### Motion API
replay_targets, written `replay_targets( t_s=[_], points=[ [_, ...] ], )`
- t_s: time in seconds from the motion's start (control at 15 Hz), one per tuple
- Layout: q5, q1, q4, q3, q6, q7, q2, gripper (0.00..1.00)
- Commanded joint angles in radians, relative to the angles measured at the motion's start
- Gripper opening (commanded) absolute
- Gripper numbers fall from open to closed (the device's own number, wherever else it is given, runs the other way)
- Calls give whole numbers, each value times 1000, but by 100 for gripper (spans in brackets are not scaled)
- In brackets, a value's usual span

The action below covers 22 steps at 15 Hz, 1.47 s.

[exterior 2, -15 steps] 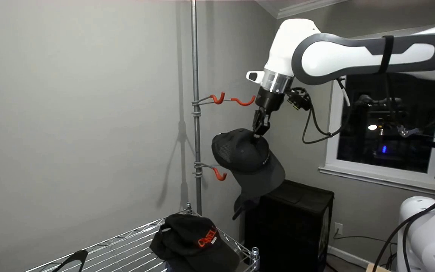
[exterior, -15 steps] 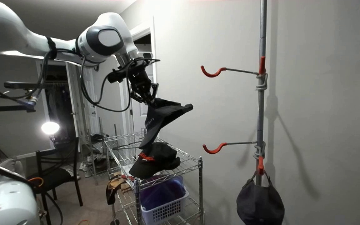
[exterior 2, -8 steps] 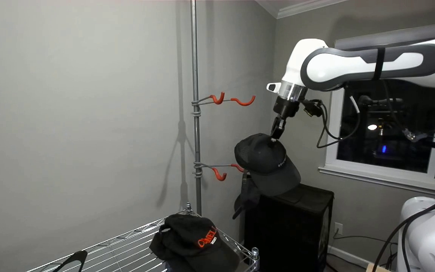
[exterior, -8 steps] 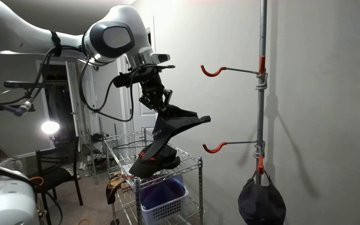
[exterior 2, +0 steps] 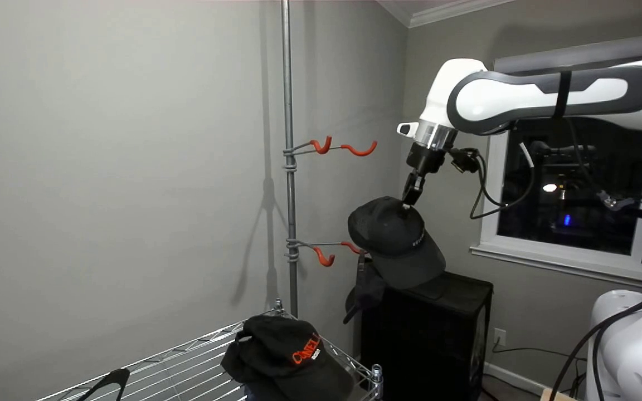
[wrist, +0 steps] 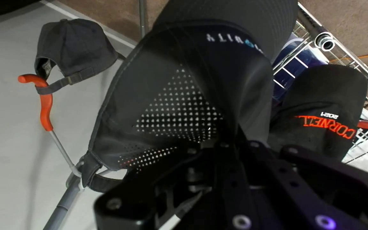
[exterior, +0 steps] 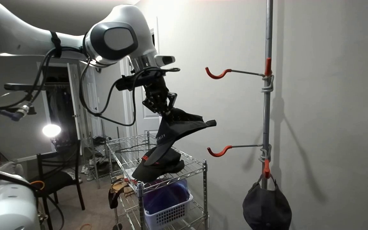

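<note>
My gripper (exterior: 166, 113) is shut on the crown fabric of a black cap (exterior: 184, 127) with light lettering on its front. In an exterior view the held cap (exterior 2: 390, 228) hangs tilted from the fingertips, bill pointing down and to the right. The wrist view shows the held cap's perforated side (wrist: 184, 108) right at the jaws; the fingertips are partly hidden in dark fabric. A second black cap (exterior 2: 287, 356) with red lettering rests on a wire rack. A grey cap (wrist: 75, 51) hangs by its strap from a lower red hook (exterior: 266, 169), apart from the held cap.
A grey pole (exterior: 266, 111) by the wall carries several red-tipped hooks, among them an upper hook (exterior: 217, 75) and a lower hook (exterior: 219, 151). The wire rack (exterior: 188, 163) has a white basket (exterior: 171, 215) below. A black cabinet (exterior 2: 427, 334) stands behind the held cap.
The arm has carried the held cap rightward and somewhat down in both exterior views, mostly in the first half second. Since then it has barely moved. The grip stays shut.
</note>
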State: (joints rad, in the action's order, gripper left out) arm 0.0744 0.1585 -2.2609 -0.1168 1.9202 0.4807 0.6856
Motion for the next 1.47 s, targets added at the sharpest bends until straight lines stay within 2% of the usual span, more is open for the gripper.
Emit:
replay_targets(
  t_s=[0.0, 0.27, 0.47, 0.93, 1.4],
  points=[
    [-6, -64, 78, -58, 23, -21, -25, 3],
    [-9, -137, 234, -152, 69, -28, -74, 3],
    [-34, -159, 309, -193, 179, -54, -109, 3],
    [-150, -136, 434, -195, 353, -92, -204, 3],
    [-168, -132, 477, -148, 316, -68, -309, 3]
  ],
)
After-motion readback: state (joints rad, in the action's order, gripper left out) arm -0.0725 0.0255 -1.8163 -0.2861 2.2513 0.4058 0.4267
